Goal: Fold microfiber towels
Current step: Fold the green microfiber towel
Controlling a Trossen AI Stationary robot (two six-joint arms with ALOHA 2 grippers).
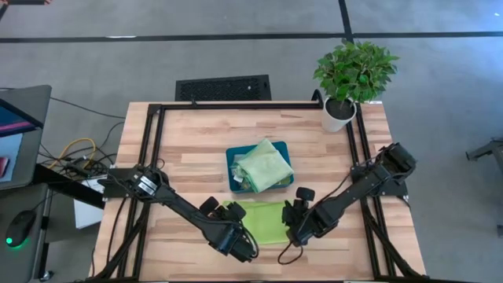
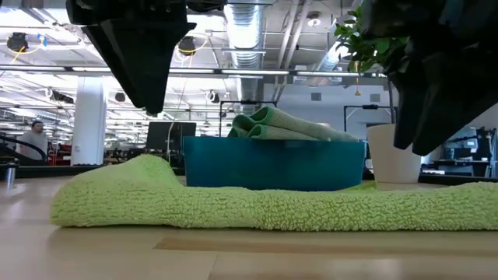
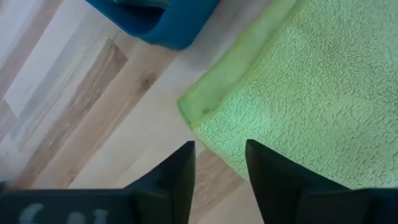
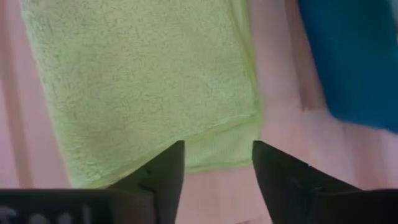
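A lime green towel [image 1: 263,220] lies folded flat on the table near its front edge; it also shows in the low view [image 2: 272,206]. My left gripper [image 1: 238,238] is open above the towel's left end, over a corner [image 3: 189,106]. My right gripper [image 1: 295,229] is open above the towel's right end [image 4: 224,143]. Both hang clear of the cloth in the low view. Behind the towel, a teal tray [image 1: 233,167] holds folded pale green towels [image 1: 264,165].
A potted plant [image 1: 354,71] in a white pot stands at the table's far right corner. A black frame [image 1: 236,106] runs along the table's edges. Bare wood lies left and right of the tray.
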